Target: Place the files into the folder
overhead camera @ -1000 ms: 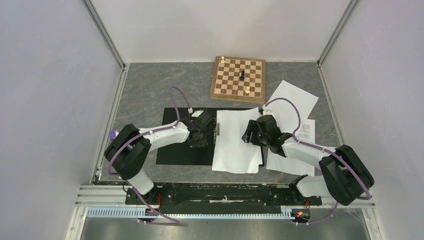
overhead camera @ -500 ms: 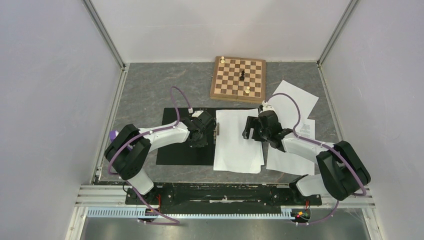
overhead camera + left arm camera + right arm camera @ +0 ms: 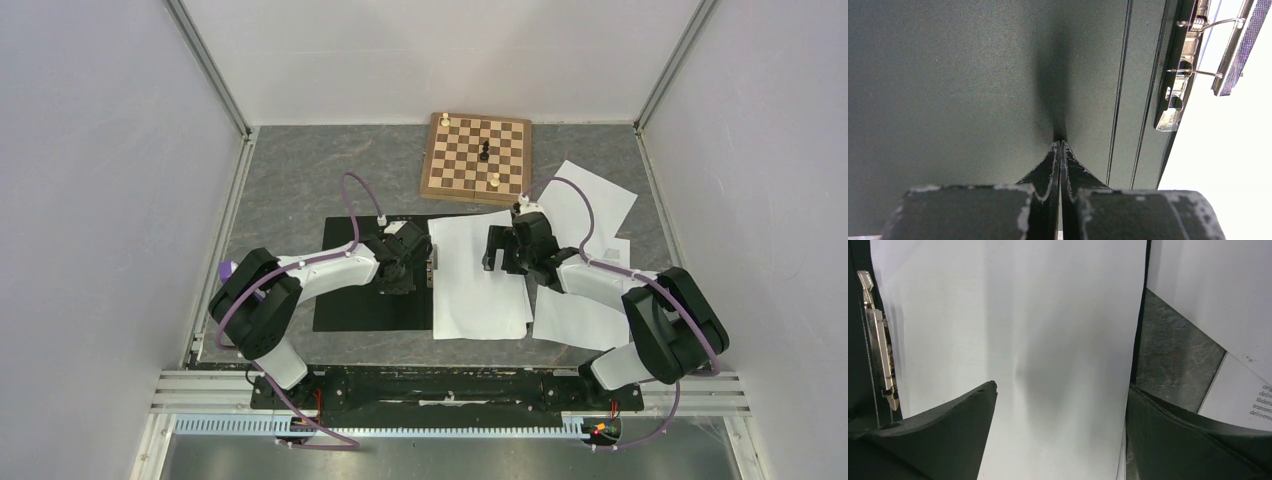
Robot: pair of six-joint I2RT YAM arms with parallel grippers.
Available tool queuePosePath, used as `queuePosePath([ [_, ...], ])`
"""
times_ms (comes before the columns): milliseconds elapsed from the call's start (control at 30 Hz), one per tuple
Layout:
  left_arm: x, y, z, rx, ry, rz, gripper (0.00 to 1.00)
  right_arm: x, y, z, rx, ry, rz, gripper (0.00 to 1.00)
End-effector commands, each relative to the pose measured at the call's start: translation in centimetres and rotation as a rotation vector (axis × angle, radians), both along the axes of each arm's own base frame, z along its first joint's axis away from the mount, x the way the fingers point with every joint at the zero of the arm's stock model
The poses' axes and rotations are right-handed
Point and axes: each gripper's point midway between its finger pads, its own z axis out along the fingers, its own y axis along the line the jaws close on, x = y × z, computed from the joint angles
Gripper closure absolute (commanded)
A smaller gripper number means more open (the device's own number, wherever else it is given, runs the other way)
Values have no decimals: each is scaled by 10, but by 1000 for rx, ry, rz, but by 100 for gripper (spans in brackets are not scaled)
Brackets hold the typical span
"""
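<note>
Overhead, the folder [image 3: 365, 300] lies open on the grey worktop [image 3: 290, 180], black inside facing up, with the metal clip [image 3: 1182, 65] running along its spine. A stack of white sheets [image 3: 480, 290] covers the folder's right half. Its left edge sits just beside the clip, and in the right wrist view a thin black strip of folder shows along its right edge. The left gripper [image 3: 398, 272] is over the bare left half, near the clip. Its jaws are pressed together with nothing between them, and its tips point down at the black surface with their shadow meeting them there. The right gripper [image 3: 497, 252] is over the far part of the stack, fingers [image 3: 948, 430] spread wide with blank paper showing in the gap. I cannot tell whether the tips touch the paper. More loose sheets [image 3: 590, 200] lie on the worktop to the right of the folder and outside it. The farthest is tilted, and a second carrying small printed text [image 3: 615, 262] lies partly under the right arm, its near end just beside the folder's right edge. A wooden chessboard [image 3: 477, 157] sits beyond the folder at the far edge with a few pieces on it. A purple object [image 3: 226, 268] peeks out beside the left arm's shoulder, mostly hidden.
</note>
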Motion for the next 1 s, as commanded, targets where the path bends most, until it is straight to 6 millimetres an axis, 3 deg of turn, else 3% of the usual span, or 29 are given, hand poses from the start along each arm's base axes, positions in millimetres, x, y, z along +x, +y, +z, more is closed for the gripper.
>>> queuePosePath([
  [0, -1, 12, -5, 50, 19, -33, 98, -13, -29, -18, -126, 58, -49, 3],
  [300, -1, 9, -4, 38, 23, -35, 98, -32, -3, -13, -60, 55, 20, 2],
  [467, 0, 7, -4, 33, 26, -39, 98, -30, -11, -5, -84, 26, -14, 2],
  [667, 1, 7, -1, 27, 23, -39, 98, -5, -28, 9, -74, -14, -57, 2],
  [833, 1, 8, -2, 27, 30, -39, 98, 23, -22, 20, -45, -52, -44, 2],
  [967, 2, 9, -2, 25, 31, -37, 98, 41, -12, 18, -29, -47, -45, 2],
])
